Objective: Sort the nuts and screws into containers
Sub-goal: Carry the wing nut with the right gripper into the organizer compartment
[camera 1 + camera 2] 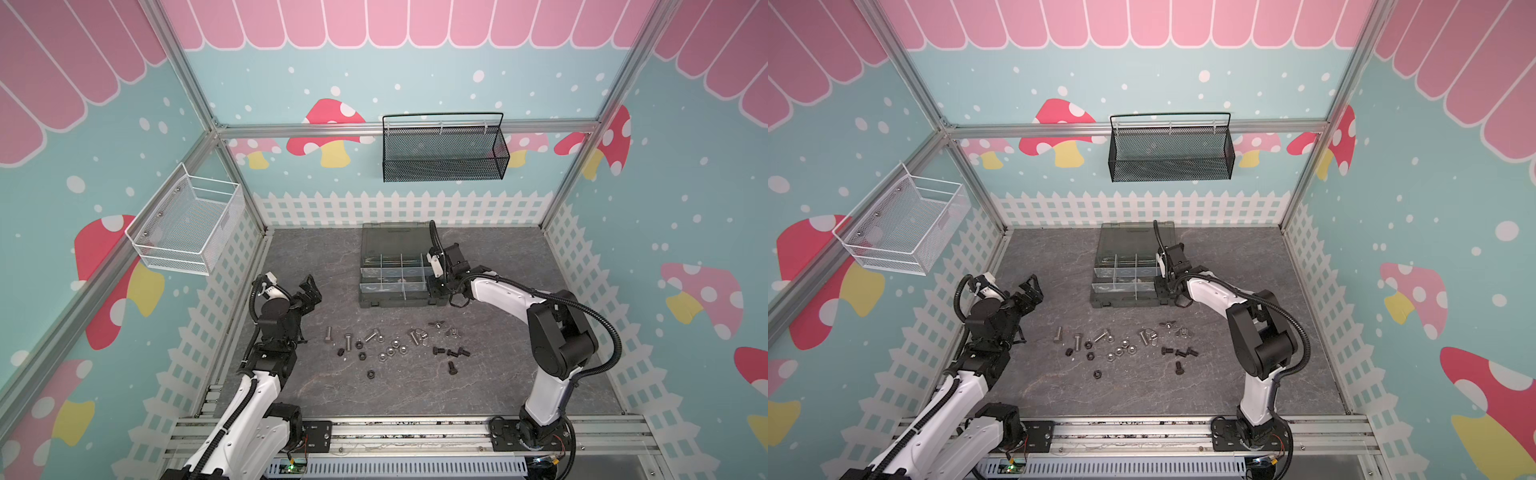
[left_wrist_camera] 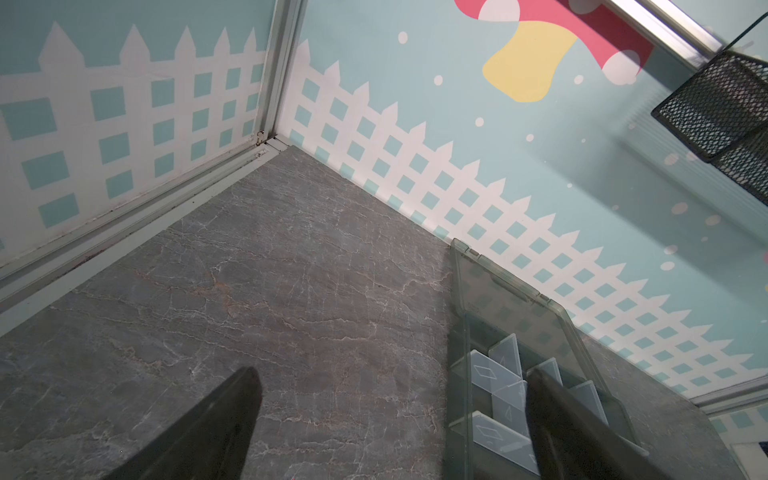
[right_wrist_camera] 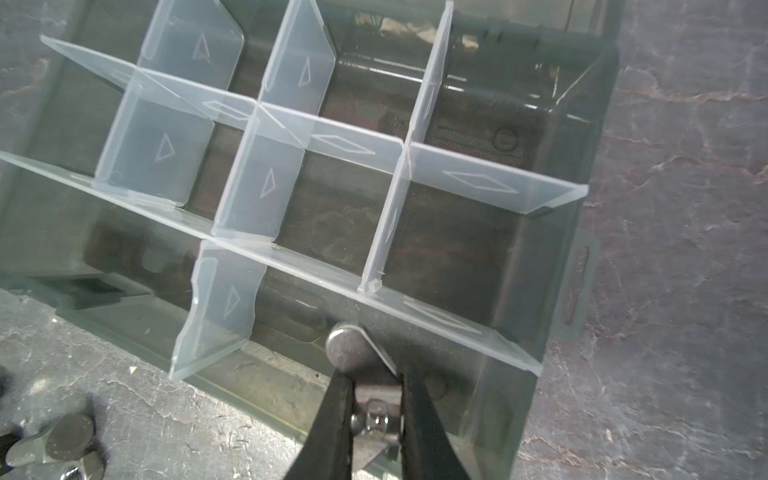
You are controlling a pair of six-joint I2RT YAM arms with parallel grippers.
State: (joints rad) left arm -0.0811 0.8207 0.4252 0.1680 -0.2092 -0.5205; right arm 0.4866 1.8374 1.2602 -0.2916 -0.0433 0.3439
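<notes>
Our right tool (image 3: 372,384) is closed on a silver wing nut (image 3: 348,348). It holds the wing nut over the near row of compartments (image 3: 440,245) in the open case (image 1: 395,302), at the case's 4 o'clock corner in both top views. The other screws (image 1: 347,343) and nuts (image 1: 390,351) lie scattered on the tabletop (image 1: 415,395), at 6 o'clock from the case. Our left tool (image 1: 309,291) stands wide open above the tabletop, at 10 o'clock from this pile and well apart from it.
</notes>
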